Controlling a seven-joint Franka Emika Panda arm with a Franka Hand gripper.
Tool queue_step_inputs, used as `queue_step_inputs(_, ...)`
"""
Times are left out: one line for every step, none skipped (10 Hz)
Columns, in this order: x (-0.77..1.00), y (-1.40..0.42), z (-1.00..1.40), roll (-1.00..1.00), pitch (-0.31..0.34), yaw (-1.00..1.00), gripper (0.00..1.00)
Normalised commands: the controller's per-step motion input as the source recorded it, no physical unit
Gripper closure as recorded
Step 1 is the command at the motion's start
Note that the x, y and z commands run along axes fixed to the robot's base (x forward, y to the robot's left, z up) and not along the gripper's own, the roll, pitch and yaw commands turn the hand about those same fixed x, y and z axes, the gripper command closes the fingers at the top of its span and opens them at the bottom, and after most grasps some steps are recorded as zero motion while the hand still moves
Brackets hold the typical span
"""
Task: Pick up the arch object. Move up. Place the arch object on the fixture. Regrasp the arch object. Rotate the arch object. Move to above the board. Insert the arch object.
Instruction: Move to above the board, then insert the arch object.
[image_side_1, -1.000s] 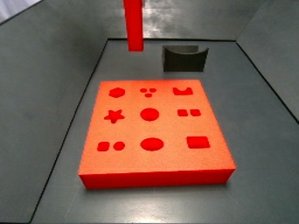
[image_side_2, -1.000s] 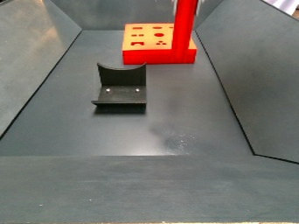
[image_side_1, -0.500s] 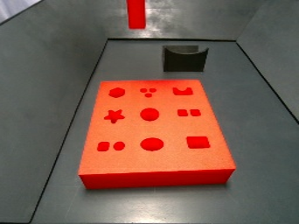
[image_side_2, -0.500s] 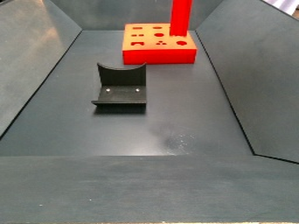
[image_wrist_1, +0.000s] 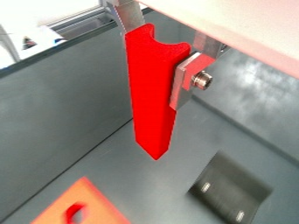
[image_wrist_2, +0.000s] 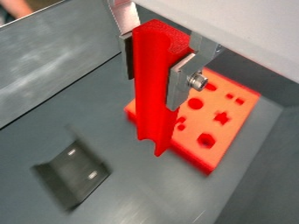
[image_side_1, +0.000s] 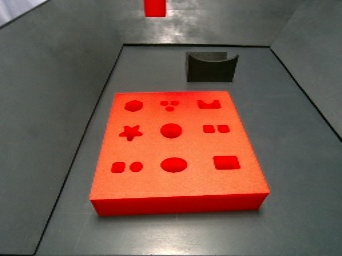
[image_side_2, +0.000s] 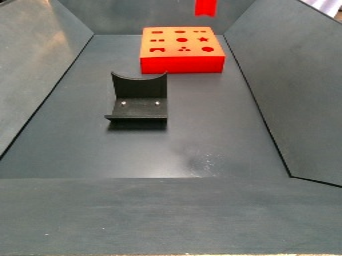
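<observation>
We've got the end effector (image_wrist_1: 158, 54) clamped on the arch object (image_wrist_1: 152, 96), hanging upright high above the floor. Only its tip (image_side_1: 155, 7) shows in both side views, well apart from board (image_side_1: 177, 148) and fixture (image_side_2: 138, 100).

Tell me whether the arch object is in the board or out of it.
Out. The claw holds the arch object upright in the air, its lower end clear of the board and the fixture.

- Side view from beyond the board (image_side_1: 175, 148), looking down toward the fixture (image_side_1: 210, 66).
- Opposite side view, fixture (image_side_2: 138, 100) near, board (image_side_2: 182, 49) far.
- Both wrist views close behind the gripper (image_wrist_1: 158, 61), sharing board and fixture below.
</observation>
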Motion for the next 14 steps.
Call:
queue_step_inputs(0.16, -1.00, 0.22, -0.07, 0.299, -0.01, 1.00)
queue_step_inputs(0.18, -1.00, 0.21, -0.07, 0.249, -0.01, 1.00)
queue_step_inputs(0.18, -1.00, 0.22, -0.02, 0.196, 0.00, 1.00)
queue_step_inputs(0.19, -1.00, 0.22, 0.00, 0.165, 0.00, 1.00)
queue_step_inputs(0.20, -0.94, 0.21, -0.01, 0.127, 0.01, 1.00)
queue_step_inputs(0.18, -0.74, 0.17, 0.00, 0.122, 0.01, 1.00)
queue_step_inputs(0.13, -0.38, 0.10, 0.01, 0.115, 0.01, 1.00)
queue_step_inputs(0.11, -0.27, 0.07, 0.01, 0.106, 0.00, 1.00)
queue_step_inputs(1.00, 0.39, -0.61, -0.08, -0.001, 0.02, 1.00)
queue_step_inputs(1.00, 0.49, -0.72, -0.15, -0.013, 0.02, 1.00)
queue_step_inputs(1.00, 0.57, -0.80, -0.13, -0.009, 0.00, 1.00)
queue_step_inputs(1.00, 0.58, -0.80, -0.13, -0.014, 0.00, 1.00)
queue_step_inputs(1.00, 0.46, -0.69, -0.11, -0.050, 0.00, 1.00)
queue_step_inputs(0.92, 0.11, -0.33, 0.00, -0.023, 0.12, 1.00)
